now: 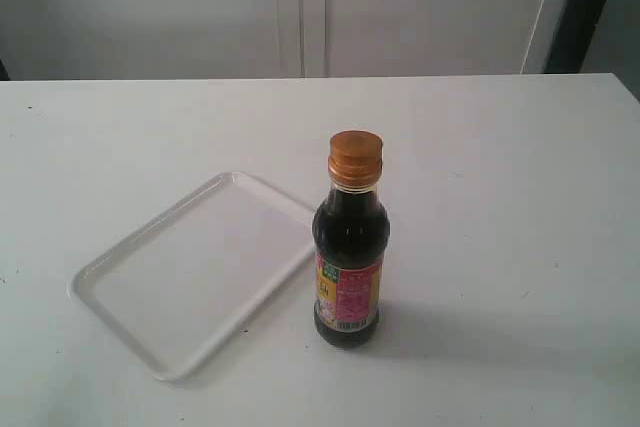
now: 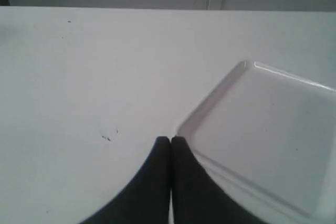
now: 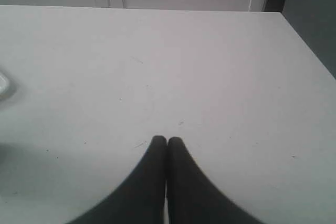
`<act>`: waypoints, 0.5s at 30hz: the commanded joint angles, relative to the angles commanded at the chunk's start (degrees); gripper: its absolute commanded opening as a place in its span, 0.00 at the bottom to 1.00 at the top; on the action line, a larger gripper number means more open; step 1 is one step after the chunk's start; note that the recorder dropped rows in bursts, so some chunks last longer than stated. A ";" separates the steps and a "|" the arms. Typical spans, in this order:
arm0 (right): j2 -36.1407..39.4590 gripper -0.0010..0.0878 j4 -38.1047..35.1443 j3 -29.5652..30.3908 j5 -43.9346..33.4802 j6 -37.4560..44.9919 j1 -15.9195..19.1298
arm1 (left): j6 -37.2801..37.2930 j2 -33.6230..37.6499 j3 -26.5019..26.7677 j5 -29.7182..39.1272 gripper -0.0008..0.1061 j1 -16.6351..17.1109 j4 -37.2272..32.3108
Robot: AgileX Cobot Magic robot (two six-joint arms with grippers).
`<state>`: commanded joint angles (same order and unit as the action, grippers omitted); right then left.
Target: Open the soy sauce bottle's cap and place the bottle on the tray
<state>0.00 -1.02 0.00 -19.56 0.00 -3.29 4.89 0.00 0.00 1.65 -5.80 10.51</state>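
Observation:
The soy sauce bottle (image 1: pixel 349 252) stands upright on the white table, dark liquid inside and a yellow, pink and green label low on its body. Its golden-orange cap (image 1: pixel 355 157) is closed on the neck. The white tray (image 1: pixel 150 277) lies flat just left of the bottle, its near corner almost touching the bottle's side; a corner of the tray (image 2: pixel 262 129) also shows in the left wrist view. Neither arm appears in the exterior view. My left gripper (image 2: pixel 170 139) is shut and empty beside the tray's rim. My right gripper (image 3: pixel 167 139) is shut and empty over bare table.
The table's far edge (image 1: pixel 320 78) meets a pale wall with cabinet doors. The table's right edge (image 3: pixel 310 51) drops off to a dark floor. A faint glint at the edge of the right wrist view is too blurred to identify.

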 joint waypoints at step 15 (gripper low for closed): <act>0.00 0.01 0.62 0.00 0.69 0.00 0.00 | 17.80 2.24 6.24 -12.39 0.01 -0.11 -5.43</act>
<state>0.00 -0.41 0.00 -18.87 0.00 -3.29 22.70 2.24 6.24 -10.74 -5.91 5.08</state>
